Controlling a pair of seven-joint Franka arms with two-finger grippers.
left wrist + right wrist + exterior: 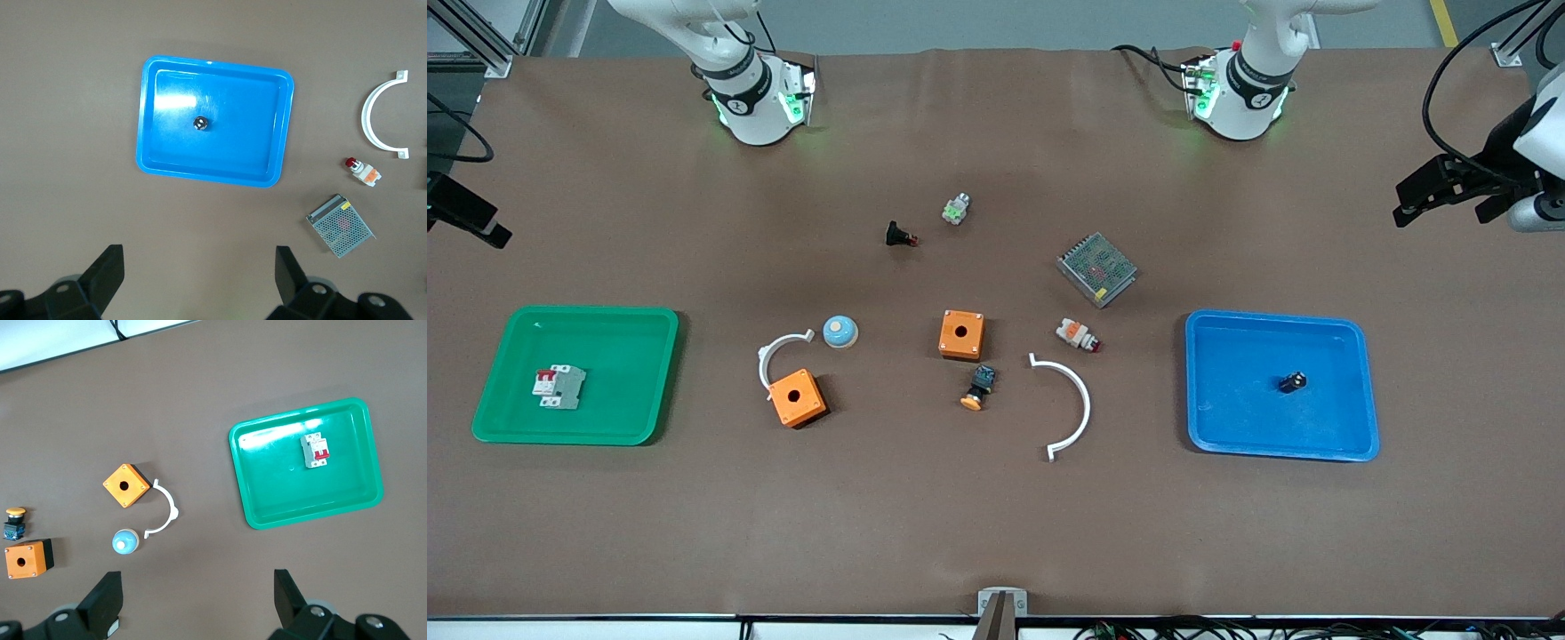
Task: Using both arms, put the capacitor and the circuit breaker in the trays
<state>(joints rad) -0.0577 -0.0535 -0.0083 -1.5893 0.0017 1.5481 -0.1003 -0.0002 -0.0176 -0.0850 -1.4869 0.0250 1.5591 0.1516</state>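
Front view: capacitor (1292, 382) sits in the blue tray (1352, 444) at the left arm's end, breaker (559, 388) in the green tray (498, 427) at the right arm's end. We read both placements as done. Left gripper (200, 267) hangs high beside the blue tray, right gripper (198, 590) high near the green one; both sets of fingers apart, holding nothing, likely parked clear. Capacitor looks upright, hard to confirm.
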